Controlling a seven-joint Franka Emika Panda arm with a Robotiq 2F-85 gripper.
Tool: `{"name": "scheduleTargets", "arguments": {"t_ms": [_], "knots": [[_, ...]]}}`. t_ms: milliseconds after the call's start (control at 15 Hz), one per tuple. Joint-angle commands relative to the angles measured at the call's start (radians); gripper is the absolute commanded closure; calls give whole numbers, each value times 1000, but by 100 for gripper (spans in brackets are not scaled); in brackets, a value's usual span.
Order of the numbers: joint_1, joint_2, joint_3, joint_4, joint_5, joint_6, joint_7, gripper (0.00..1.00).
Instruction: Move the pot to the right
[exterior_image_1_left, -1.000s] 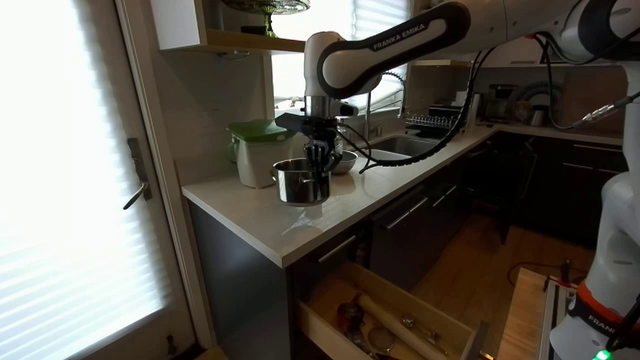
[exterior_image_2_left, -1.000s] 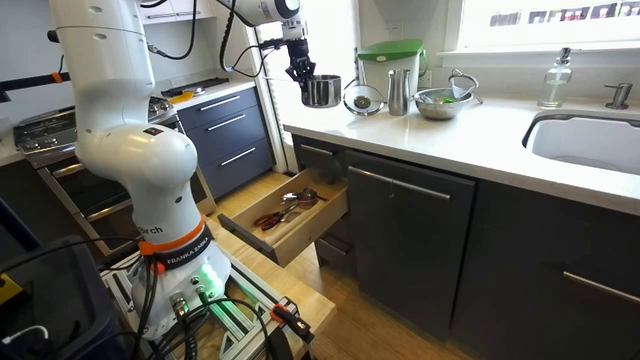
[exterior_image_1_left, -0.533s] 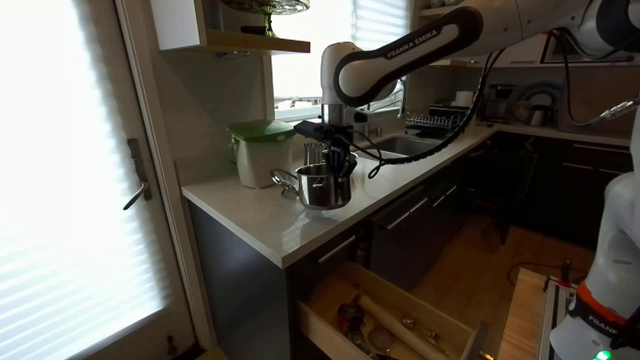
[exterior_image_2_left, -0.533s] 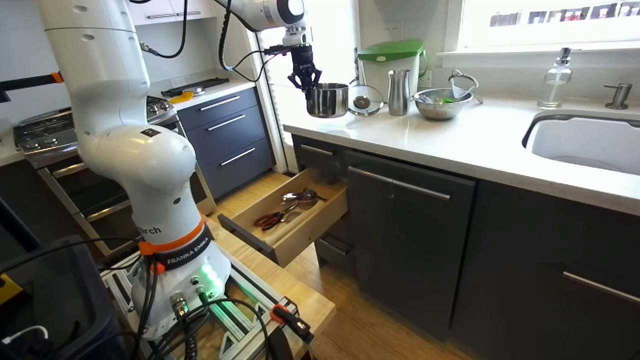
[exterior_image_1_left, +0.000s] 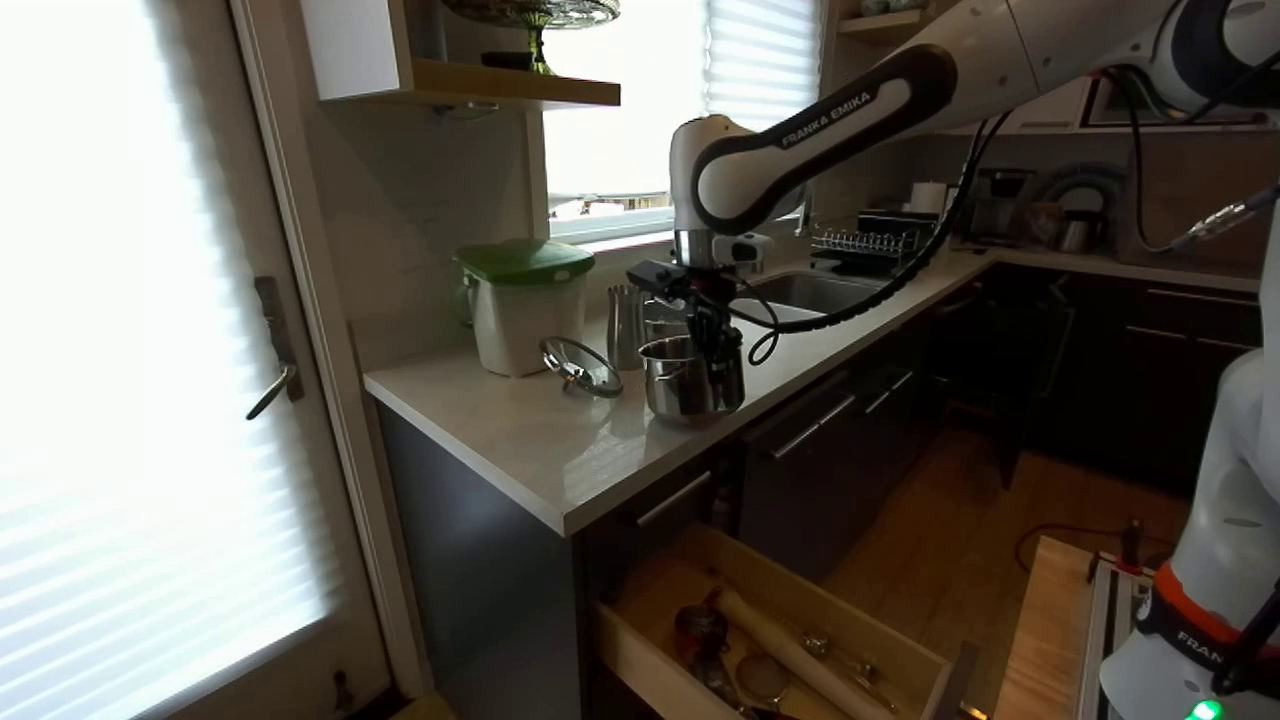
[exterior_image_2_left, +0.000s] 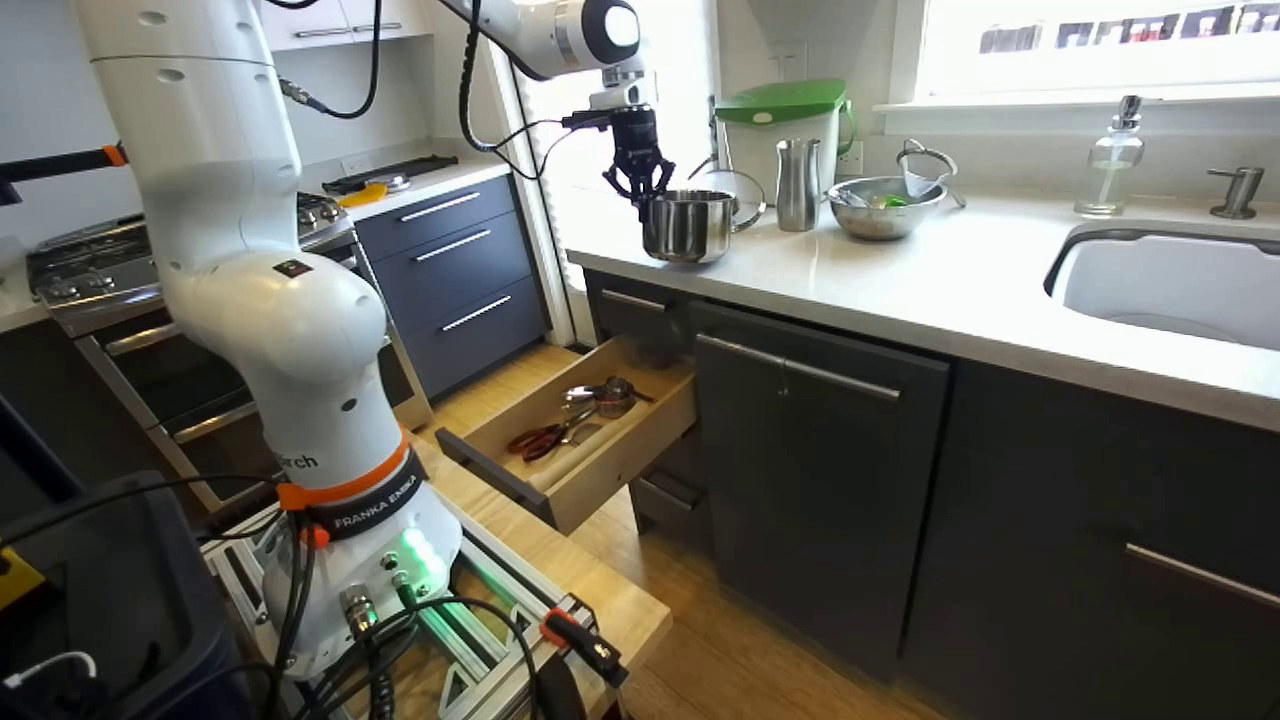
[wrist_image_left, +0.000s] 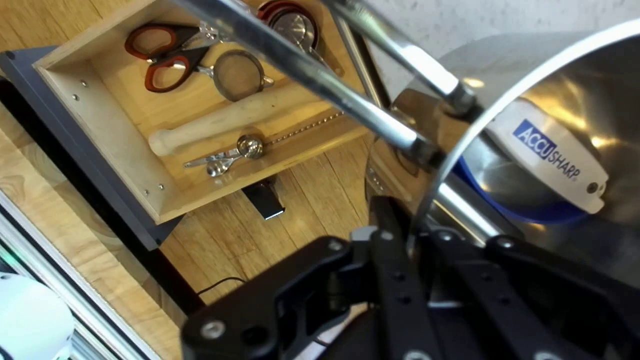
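Lowered and shifted right in both exterior views since a second ago is the arm (exterior_image_1_left: 830, 128); near the edge of the counter (exterior_image_2_left: 850, 275), the pot (exterior_image_2_left: 690, 230) is held, its rim pinched by the gripper (wrist_image_left: 414, 227), a white tool (wrist_image_left: 555, 157) inside.

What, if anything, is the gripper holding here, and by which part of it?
A shiny grey cylindrical metal pot, by its rim, the wall pinched between the black fingers.
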Motion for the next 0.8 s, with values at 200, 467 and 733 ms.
{"name": "scheduleTargets", "arguments": {"t_ms": [200,467,733], "knots": [[-48,-47,-29,-22,-99,90,134,99],[-53,-3,-19,-5,-76,58,86,99],[-72,-14,-50,-55,-92,158,148,99]]}}
